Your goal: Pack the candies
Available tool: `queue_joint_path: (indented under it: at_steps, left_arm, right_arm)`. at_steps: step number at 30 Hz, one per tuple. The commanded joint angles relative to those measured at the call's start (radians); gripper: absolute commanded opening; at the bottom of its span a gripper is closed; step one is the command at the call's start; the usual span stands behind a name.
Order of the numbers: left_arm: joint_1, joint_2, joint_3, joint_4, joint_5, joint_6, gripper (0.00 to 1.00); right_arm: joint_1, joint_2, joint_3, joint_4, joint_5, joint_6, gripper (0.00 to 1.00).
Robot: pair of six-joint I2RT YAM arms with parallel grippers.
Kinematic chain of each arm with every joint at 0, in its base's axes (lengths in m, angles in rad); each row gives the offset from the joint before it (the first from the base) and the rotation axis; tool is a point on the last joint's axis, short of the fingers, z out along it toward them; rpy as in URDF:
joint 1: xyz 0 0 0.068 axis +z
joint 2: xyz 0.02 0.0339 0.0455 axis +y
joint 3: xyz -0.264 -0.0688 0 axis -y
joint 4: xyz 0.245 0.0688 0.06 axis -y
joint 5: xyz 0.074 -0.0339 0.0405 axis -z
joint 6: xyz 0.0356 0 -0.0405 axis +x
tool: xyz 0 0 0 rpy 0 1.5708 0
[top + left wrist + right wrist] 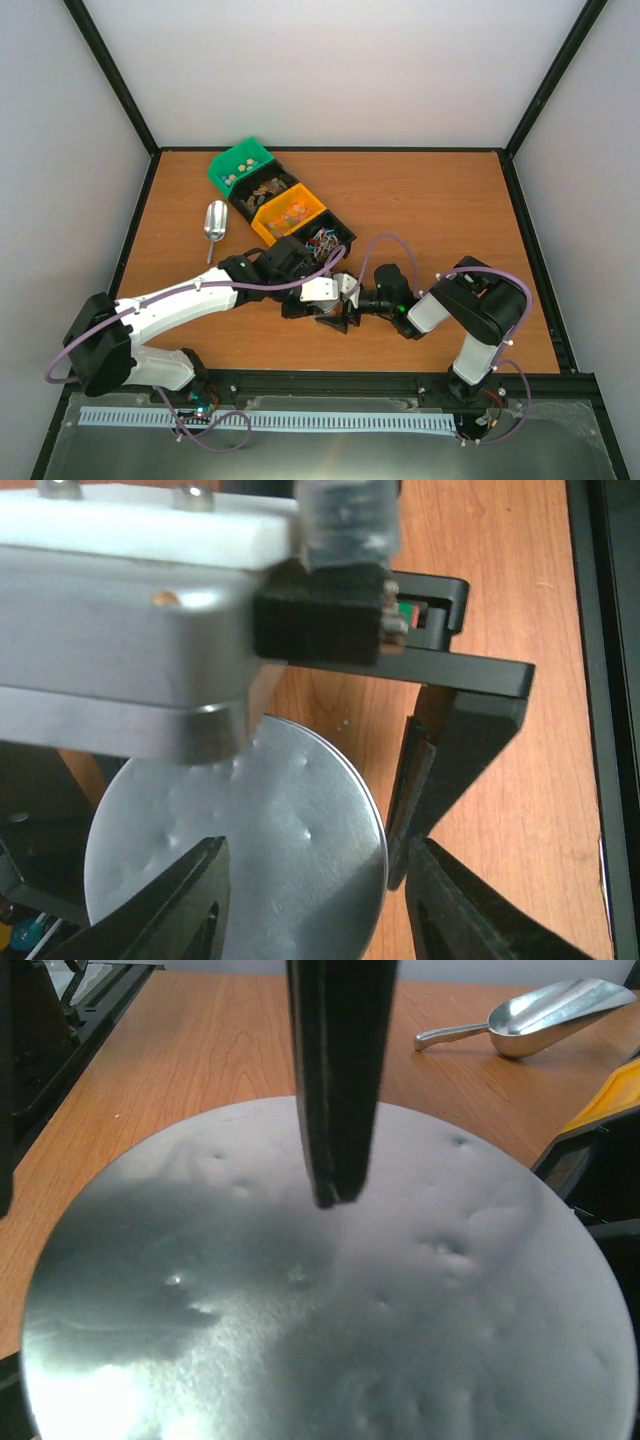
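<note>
Right gripper (pixel 345 316): jaws are spread to full width, one finger on each side of the round silver lid (pixel 300 1290), near the middle of the table (pixel 450 200). It probably straddles the lid to steady it or take it by the rim, but no pinch shows.
Left gripper (pixel 315 850): jaws are partly apart over the lid's face and closed on nothing. Its right finger stands clear of the rim.
Lid: it sits between both tools, dented face up. It likely belongs to whatever the sweets get packed into.
Scoop (pixel 215 222): it lies farther left, handle toward the near side and just beside the bins, handy for ladling.
Bins (pixel 245 155): four stand in a slanted row at the far left, apparently one kind per bin.
Candies (pixel 322 240): all are in the bins, well apart from the lid.
Hard to make out: from above, the arms cover the lid. Whether its jar rests on the table or is lifted cannot be told. The jar is hidden under the lid. One right finger is hidden.
</note>
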State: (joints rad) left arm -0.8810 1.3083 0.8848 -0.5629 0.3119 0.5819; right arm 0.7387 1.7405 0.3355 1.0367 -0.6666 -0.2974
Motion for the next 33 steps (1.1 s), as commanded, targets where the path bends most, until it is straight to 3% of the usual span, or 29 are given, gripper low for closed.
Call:
queue_joint_path:
  at_steps: [1,8,20,28,32,33]
  left_arm:
    - [-0.022,0.013,-0.002,0.061,-0.035,0.071,0.48]
    - [-0.022,-0.015,-0.048,0.021,-0.081,0.148,0.39]
    - [-0.017,-0.055,-0.11,-0.007,-0.159,0.131,0.35]
    - [0.088,-0.09,-0.139,-0.045,-0.257,0.093,0.31]
    - [0.117,-0.136,-0.137,-0.094,-0.242,0.096,0.33]
    - [0.117,-0.157,-0.133,-0.107,-0.198,0.094,0.44]
  right_arm:
    - [0.013,0.014,0.011,0.028,0.002,-0.005,0.99]
    - [0.013,0.006,-0.002,0.031,0.0,-0.005,0.92]
    - [0.013,-0.014,-0.039,0.036,-0.005,-0.014,0.81]
    - [0.013,-0.035,-0.067,0.04,-0.011,-0.014,0.75]
    - [0.013,-0.037,-0.069,0.039,-0.001,0.0,0.75]
    - [0.013,-0.036,-0.068,0.04,0.004,0.006,0.75]
